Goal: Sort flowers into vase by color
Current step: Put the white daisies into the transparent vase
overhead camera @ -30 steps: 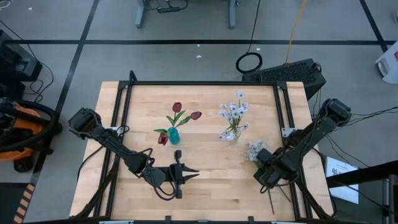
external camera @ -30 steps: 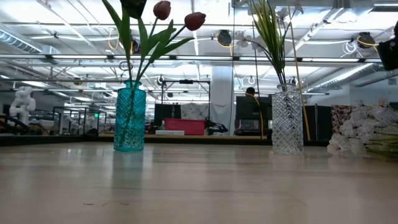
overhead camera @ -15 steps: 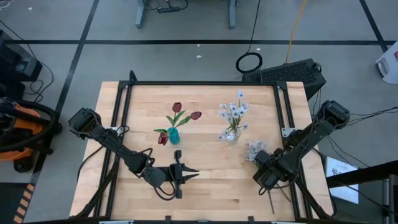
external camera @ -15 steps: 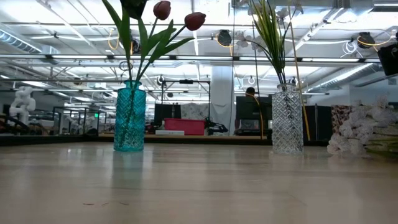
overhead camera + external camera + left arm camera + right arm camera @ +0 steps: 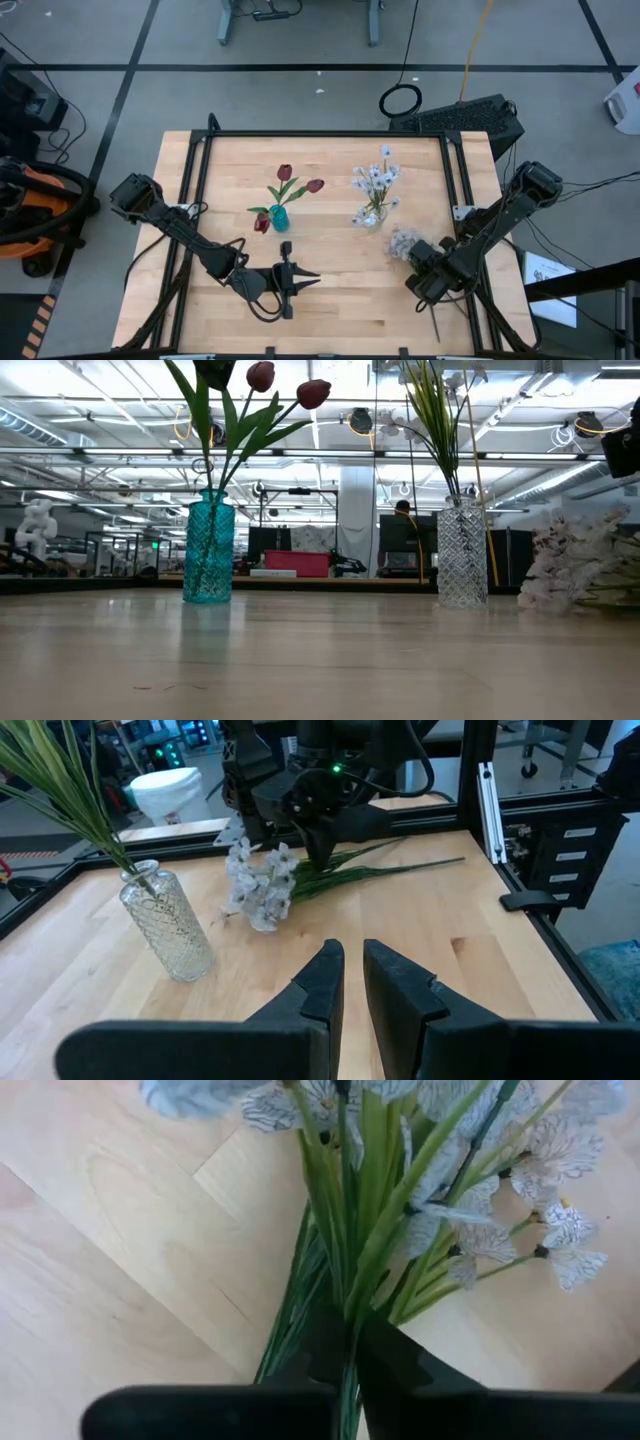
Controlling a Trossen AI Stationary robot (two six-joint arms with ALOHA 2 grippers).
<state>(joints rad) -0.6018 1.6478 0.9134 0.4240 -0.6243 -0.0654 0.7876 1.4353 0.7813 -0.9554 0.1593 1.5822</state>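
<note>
A spray of white flowers (image 5: pixel 403 242) lies at the table's right, with its green stems running toward the near edge. My right gripper (image 5: pixel 427 285) is shut on those stems. A clear glass vase (image 5: pixel 370 215) holds white flowers, and a teal vase (image 5: pixel 280 217) holds dark red tulips. Both vases stand mid-table. My left gripper (image 5: pixel 290 278) waits near the front edge, left of centre. In the left wrist view my left gripper (image 5: pixel 348 960) has its fingers almost together, with nothing between them. My right gripper pinches the spray's bundle of green stems (image 5: pixel 345 1320) between its two fingers, below the blossoms. The fingers come from above, pointing down, and lie across the stems. The blossom end (image 5: pixel 565 560) is tipped up. Whether the lowest blossoms still touch the table, I cannot tell.
Black frame rails (image 5: pixel 463 180) run along the table's edges. Bare wood (image 5: pixel 350 300) lies between the two grippers near the front edge. Beyond the far edge, a bulky black box and cables lie on the floor.
My right gripper has shut on the white spray's stems, staying in place. The blossom end has tipped up from the table and shifted slightly toward the table's left.
</note>
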